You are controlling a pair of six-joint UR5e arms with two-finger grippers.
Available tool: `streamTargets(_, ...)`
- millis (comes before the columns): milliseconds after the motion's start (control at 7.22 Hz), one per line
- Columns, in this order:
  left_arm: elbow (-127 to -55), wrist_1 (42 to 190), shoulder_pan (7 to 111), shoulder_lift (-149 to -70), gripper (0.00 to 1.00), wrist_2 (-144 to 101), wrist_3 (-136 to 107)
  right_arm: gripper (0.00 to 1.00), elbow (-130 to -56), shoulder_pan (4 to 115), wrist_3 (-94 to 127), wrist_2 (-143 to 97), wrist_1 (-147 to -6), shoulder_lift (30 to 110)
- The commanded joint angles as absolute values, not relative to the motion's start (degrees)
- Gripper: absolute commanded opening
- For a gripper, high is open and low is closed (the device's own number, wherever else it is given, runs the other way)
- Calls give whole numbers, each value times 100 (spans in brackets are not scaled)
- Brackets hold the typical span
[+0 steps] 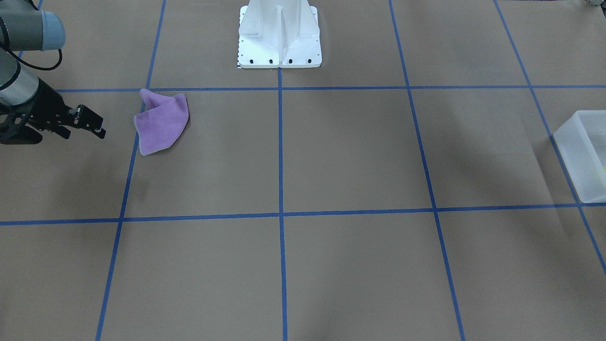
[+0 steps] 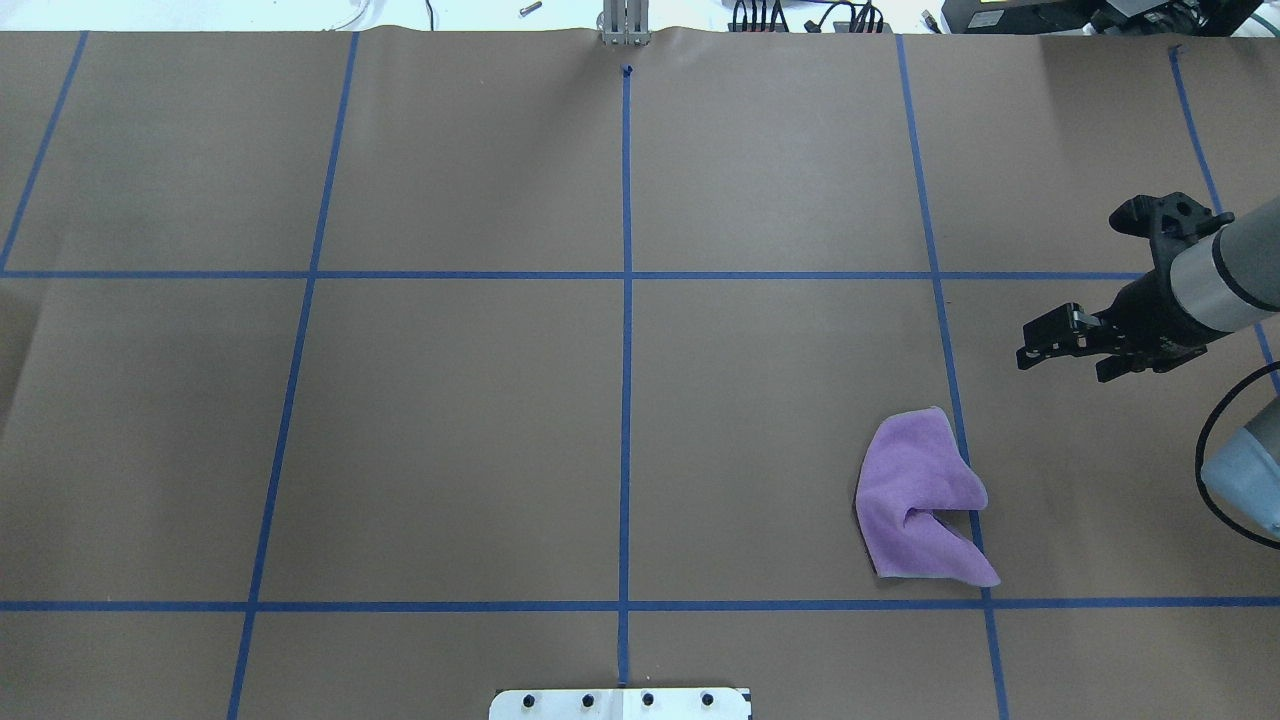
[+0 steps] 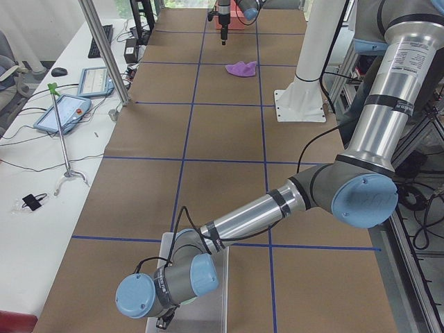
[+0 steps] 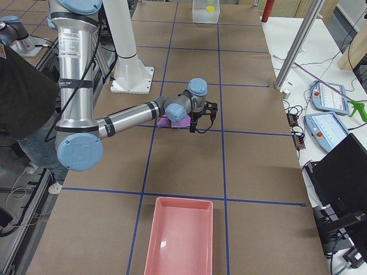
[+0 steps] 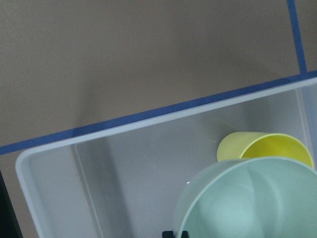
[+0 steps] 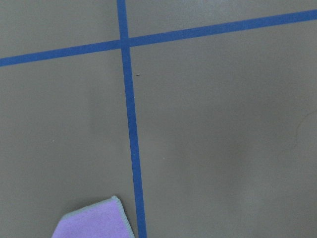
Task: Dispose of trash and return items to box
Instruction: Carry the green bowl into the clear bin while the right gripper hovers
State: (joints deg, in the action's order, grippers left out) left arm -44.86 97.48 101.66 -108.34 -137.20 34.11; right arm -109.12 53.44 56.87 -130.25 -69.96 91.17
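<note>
Both items are inside the box [image 5: 44, 163]: cup [image 5: 262, 146] beside bowl [image 5: 247, 203], left gripper [image 3: 165, 322] over them, nearly shut, probably gripping something. Our right gripper [image 2: 1068, 350] hangs released and empty near the purple cloth [image 2: 920, 500] on the surface [image 2: 450, 430], probably staged for it.

The translucent frosted-white rectangular plastic bin [image 1: 580, 151] runs off the front view's right edge. The left wrist view crops it at the bottom and right. There the same edges cut the pale mint-green round bowl [image 5: 247, 203], which covers part of the small bright yellow plastic cup [image 5: 262, 146]. The left gripper [image 3: 165, 322] shows only as a dark scrap at frame edges, its jaws nearly shut. The right gripper [image 1: 90, 124] is wide open, its fingers apart. The crumpled purple cloth [image 6: 94, 222] is cropped in the right wrist view, and the near arm mostly hides it in the right-side view.
</note>
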Motion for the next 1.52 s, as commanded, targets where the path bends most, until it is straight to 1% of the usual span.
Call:
streamTargets(0, -4134, 10165, 10187, -10767, 0, -13607, 3393, 100, -10907, 5326, 5687, -13017, -6996, 9114)
streamTargets(139, -3739, 10482, 10187, -10845, 0, -13562, 3358, 100, -10881, 5309, 5687, -13017, -6996, 9114)
streamTargets(831, -3683, 10547, 10099, -10767, 0, -13570, 3015, 100, -10872, 5274, 5687, -13017, -6996, 9114)
streamTargets(1108, -3368, 11123, 10064, -10767, 0, -13570, 2674, 100, -10863, 5230, 5687, -13008, -6996, 9114)
streamTargets(1386, -3322, 11320, 10002, -10767, 0, -13579, 2374, 100, -10854, 5221, 5687, -13008, -6996, 9114)
